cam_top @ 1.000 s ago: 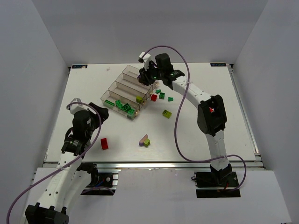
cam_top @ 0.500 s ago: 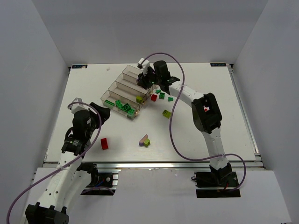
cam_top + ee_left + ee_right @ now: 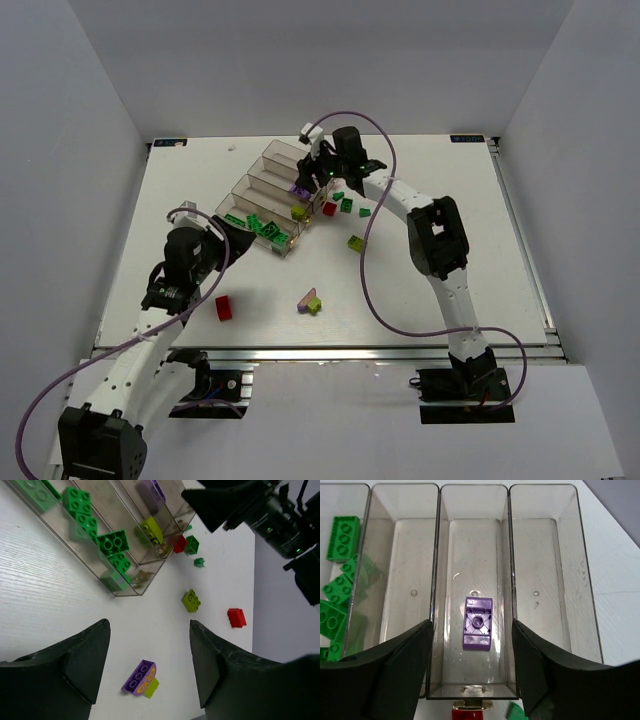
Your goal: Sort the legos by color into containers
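a stepped tray of clear bins (image 3: 262,180) is set on the white table (image 3: 480,250); a red brick (image 3: 223,307), a lime brick (image 3: 357,242), green bricks (image 3: 347,205) and a purple brick (image 3: 303,301) are scattered nearby.

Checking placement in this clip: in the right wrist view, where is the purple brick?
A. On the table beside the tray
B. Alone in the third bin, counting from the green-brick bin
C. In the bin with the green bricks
B: the purple brick lies underside up on the floor of the third bin, two bins over from the green bricks.
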Controlling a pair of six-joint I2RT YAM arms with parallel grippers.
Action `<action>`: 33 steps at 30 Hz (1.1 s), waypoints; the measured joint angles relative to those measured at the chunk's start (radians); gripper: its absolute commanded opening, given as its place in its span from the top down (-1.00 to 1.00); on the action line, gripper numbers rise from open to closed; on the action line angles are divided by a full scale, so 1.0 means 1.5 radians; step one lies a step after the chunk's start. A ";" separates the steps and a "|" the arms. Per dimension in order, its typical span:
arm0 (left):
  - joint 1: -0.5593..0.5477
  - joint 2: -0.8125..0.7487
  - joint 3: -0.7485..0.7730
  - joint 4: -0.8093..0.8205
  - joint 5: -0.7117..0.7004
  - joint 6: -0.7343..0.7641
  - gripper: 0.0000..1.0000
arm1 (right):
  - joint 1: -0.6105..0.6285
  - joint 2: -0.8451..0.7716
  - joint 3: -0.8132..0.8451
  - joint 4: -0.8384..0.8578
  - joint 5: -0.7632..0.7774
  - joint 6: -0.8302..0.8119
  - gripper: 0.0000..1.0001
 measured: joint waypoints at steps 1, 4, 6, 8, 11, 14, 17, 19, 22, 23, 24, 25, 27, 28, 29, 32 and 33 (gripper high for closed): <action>0.000 0.009 0.000 0.005 0.011 -0.001 -0.43 | -0.005 0.000 0.008 -0.006 -0.010 0.001 -0.43; 0.000 0.027 0.000 0.012 0.035 0.000 -0.37 | -0.022 -0.001 0.034 -0.034 -0.055 0.001 -0.42; 0.000 0.035 0.000 0.016 0.045 -0.001 -0.30 | -0.033 -0.009 0.036 -0.047 -0.082 0.004 -0.29; 0.000 0.039 0.000 0.021 0.053 0.000 0.01 | -0.046 -0.022 0.033 -0.064 -0.117 0.008 -0.08; 0.000 0.041 -0.007 0.043 0.068 -0.007 0.62 | -0.068 -0.057 0.019 -0.099 -0.145 0.000 0.27; 0.000 0.042 -0.021 0.069 0.081 -0.012 0.68 | -0.087 -0.102 -0.001 -0.163 -0.156 -0.037 0.40; 0.000 0.041 -0.039 0.091 0.086 -0.018 0.33 | -0.100 -0.146 -0.034 -0.234 -0.155 -0.079 0.25; 0.000 0.041 -0.046 0.092 0.085 -0.020 0.08 | -0.104 -0.166 -0.049 -0.289 -0.153 -0.109 0.07; 0.000 0.040 -0.047 0.093 0.079 -0.020 -0.19 | -0.103 -0.176 -0.065 -0.365 -0.140 -0.138 -0.14; 0.000 0.039 -0.047 0.094 0.076 -0.019 -0.22 | -0.103 -0.178 -0.072 -0.384 -0.134 -0.144 -0.19; 0.000 0.038 -0.047 0.095 0.072 -0.020 -0.28 | -0.103 -0.179 -0.082 -0.403 -0.126 -0.148 -0.20; 0.000 0.038 -0.047 0.096 0.068 -0.020 -0.29 | -0.103 -0.179 -0.095 -0.422 -0.114 -0.152 -0.23; 0.000 0.038 -0.047 0.096 0.062 -0.017 -0.30 | -0.102 -0.183 -0.122 -0.445 -0.093 -0.154 -0.31; 0.000 0.038 -0.047 0.096 0.060 -0.017 -0.31 | -0.102 -0.186 -0.139 -0.454 -0.077 -0.156 -0.32; 0.000 0.038 -0.047 0.096 0.057 -0.016 -0.31 | -0.102 -0.188 -0.156 -0.459 -0.060 -0.153 -0.35; 0.000 0.038 -0.047 0.096 0.051 -0.014 -0.32 | -0.102 -0.192 -0.186 -0.458 0.008 -0.135 -0.36; 0.000 0.038 -0.047 0.096 0.050 -0.014 -0.32 | -0.102 -0.191 -0.188 -0.455 0.027 -0.129 -0.37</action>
